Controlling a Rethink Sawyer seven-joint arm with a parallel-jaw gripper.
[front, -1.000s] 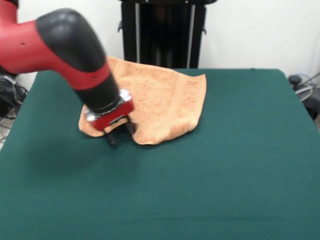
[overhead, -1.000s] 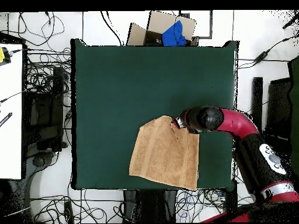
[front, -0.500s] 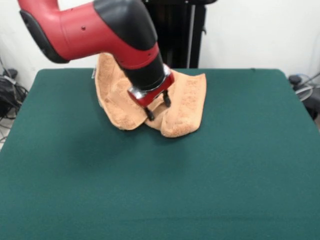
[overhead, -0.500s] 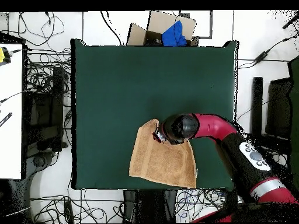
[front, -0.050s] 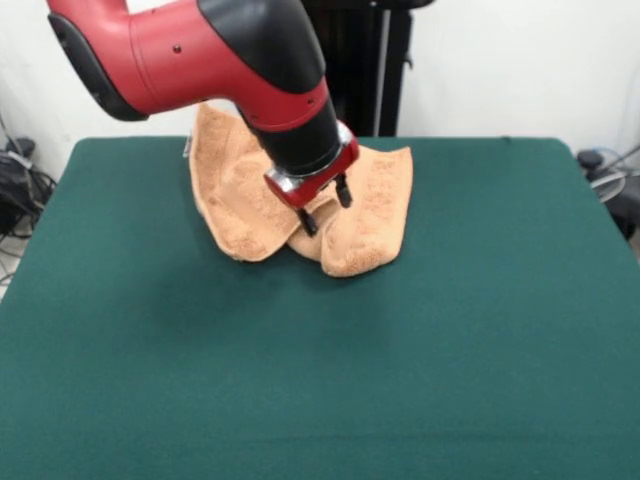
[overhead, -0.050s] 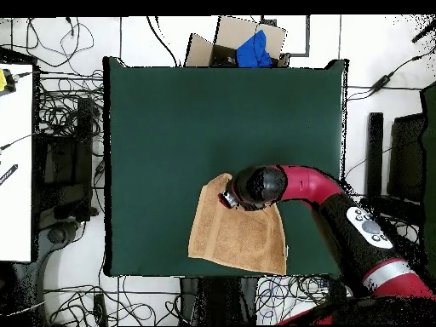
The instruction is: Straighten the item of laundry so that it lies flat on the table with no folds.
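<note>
Front view: gripper (front, -0.050s: 326, 207) has lifted slightly, fingers spread and empty; towel (front, -0.050s: 372, 215) is still folded over itself.

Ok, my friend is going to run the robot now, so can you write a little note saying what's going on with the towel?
Gripper: open, fingers spread, just above the towel, holding nothing.
Towel: at the table's robot-side edge, bunched up, with one part folded over onto the rest and a raised crease in the middle.
Done: nothing finished; the towel is not flat.
Left: grab the folded-over edge, pull it out toward the open green cloth, and smooth out the folds.
</note>
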